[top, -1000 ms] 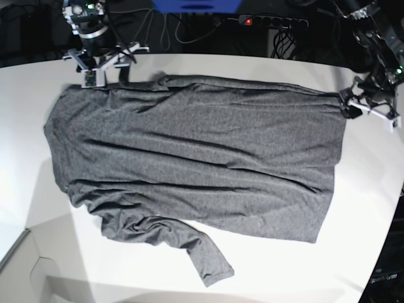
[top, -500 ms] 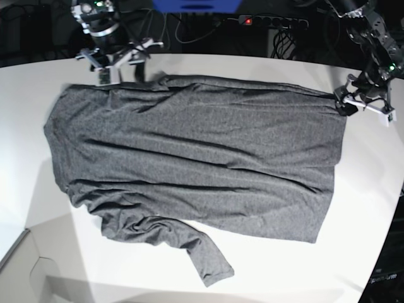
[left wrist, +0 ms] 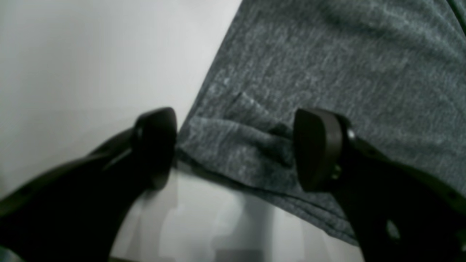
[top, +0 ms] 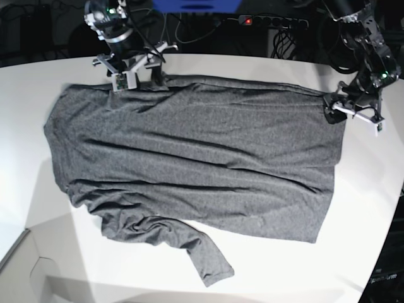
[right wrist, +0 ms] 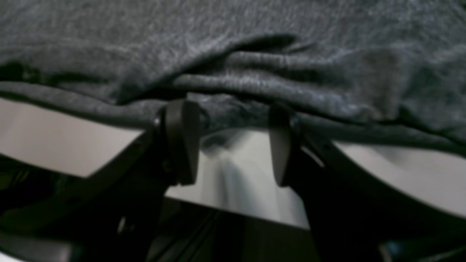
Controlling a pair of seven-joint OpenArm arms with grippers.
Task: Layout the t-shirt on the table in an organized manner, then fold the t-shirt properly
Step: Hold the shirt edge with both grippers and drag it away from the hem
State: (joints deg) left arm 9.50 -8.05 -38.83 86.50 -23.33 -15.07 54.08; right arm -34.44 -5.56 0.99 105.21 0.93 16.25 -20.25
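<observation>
Between our two claws lies one t-shirt (top: 189, 158), spread flat on the one white counter (top: 265, 271), its long axis running from the right claw (top: 136, 74) across to the left claw (top: 347, 112). We count two arms and two claws, one at each far corner of the garment. Its shoulder end lies on the right claw's side and its straight hem on the left claw's side. One sleeve (top: 202, 252) trails off the near long edge, well away from both claws, angled out toward the counter's near rim; the opposite sleeve we cannot make out clearly, as the fabric bunches just below the right claw. In the right wrist view our right claw (right wrist: 233, 142) moves with its jaws apart, the fingertips (right wrist: 182, 142) above the shirt's (right wrist: 233, 54) rumpled edge, with bare counter (right wrist: 240, 189) showing in the gap and no cloth pinched between them. In the left wrist view our left claw (left wrist: 236, 149) is likewise spread wide, straddling the hem corner of the shirt (left wrist: 327, 72); a small fold of fabric sits in the gap between the fingertips (left wrist: 316, 149), and the inner finger touches the cloth's edge, with white counter (left wrist: 91, 65) beyond it. Wrinkles gather toward the trailing sleeve, on the edge farthest from both claws.
</observation>
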